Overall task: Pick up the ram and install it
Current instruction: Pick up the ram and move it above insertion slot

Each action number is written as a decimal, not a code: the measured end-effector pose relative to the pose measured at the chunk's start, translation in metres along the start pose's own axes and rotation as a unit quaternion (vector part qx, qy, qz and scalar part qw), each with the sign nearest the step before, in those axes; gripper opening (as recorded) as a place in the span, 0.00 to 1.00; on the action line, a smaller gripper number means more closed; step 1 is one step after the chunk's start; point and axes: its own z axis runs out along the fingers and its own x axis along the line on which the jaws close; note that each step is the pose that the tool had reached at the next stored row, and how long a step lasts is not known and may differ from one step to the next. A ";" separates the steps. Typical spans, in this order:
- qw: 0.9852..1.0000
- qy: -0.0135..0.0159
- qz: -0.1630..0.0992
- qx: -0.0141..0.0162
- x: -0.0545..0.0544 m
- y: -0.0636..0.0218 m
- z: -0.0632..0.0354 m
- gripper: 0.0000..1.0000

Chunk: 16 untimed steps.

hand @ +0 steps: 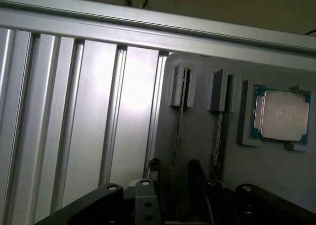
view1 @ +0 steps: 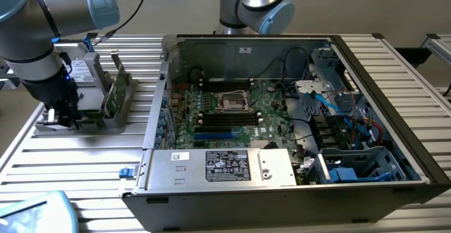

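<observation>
Grey holder [view1: 95, 122]: sits on the slatted aluminium table [view1: 71, 159], at the exterior view's left, beside the computer case.
Holder contents: two thin boards standing on edge in separate slots, and a silver-topped processor chip [hand: 281, 115] lying flat in a square recess just beside them.
Ram [hand: 176, 131]: edge-on in its slot in the holder, upright, seated at the end clip.
Second board [hand: 217, 136]: the taller green card [view1: 116, 93], in the neighbouring slot, apart from the ram.
Gripper [hand: 174, 168]: low over the holder, jaws apart, one finger on each side of the ram with a gap showing on both sides; nothing lifted.
Computer case [view1: 211, 50]: black, on its side, lid off.
Case contents: green motherboard [view1: 233, 111] with long black slots around the socket, silver power supply [view1: 222, 167] along the near wall, drive cage [view1: 352, 164] with blue cables at the exterior view's right.
</observation>
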 end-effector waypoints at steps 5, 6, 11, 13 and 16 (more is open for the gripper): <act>1.000 0.000 0.000 0.000 0.000 0.0000 0.0000 0.28; 1.000 0.000 0.000 0.000 0.000 0.0000 -0.0001 0.22; 1.000 0.000 0.000 0.000 0.000 0.0000 0.0000 0.15; 1.000 0.000 0.000 0.000 0.000 0.0000 0.0000 0.15; 1.000 0.000 0.000 0.000 0.000 0.0000 0.0000 0.15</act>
